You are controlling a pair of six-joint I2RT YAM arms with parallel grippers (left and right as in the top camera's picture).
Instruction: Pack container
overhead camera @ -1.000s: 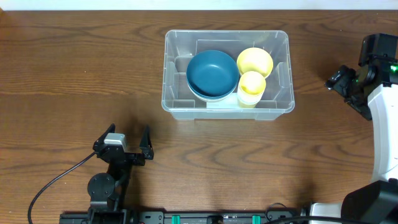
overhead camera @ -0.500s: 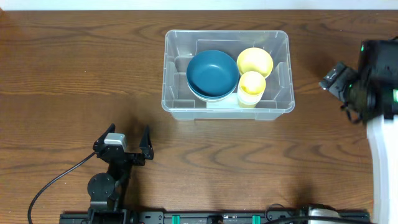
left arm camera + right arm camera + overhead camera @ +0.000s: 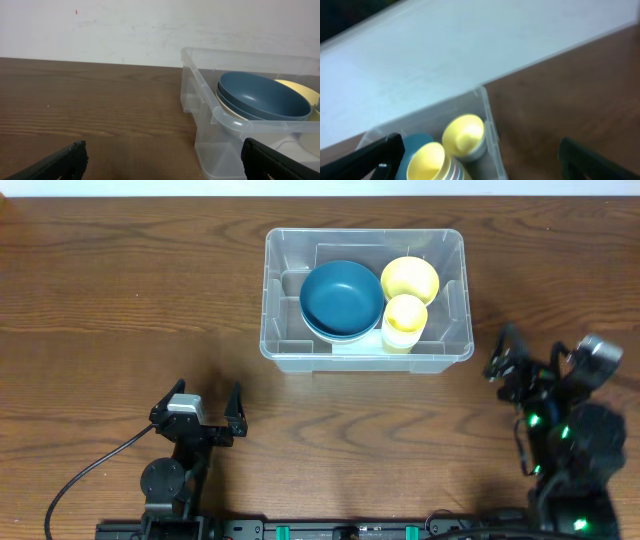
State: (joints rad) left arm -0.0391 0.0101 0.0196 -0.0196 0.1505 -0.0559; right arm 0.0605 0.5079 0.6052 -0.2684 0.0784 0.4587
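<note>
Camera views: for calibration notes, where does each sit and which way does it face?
Overhead: above the table, looking straight down at the container, left end effector and right end effector.
Left wrist: low near the table, facing the container's side; own open fingertips at the bottom corners.
Right wrist: raised, tilted, looking down at the container's corner; own fingertips below.
Shared: all show the container and blue bowl.

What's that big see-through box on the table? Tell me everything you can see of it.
The large clear rectangular plastic bin has a rounded rim and moulded inner ribs. It sits upright and lidless on the brown wooden table. Inside rest a dark blue round bowl, a pale yellow bowl and a yellow cup.
</note>
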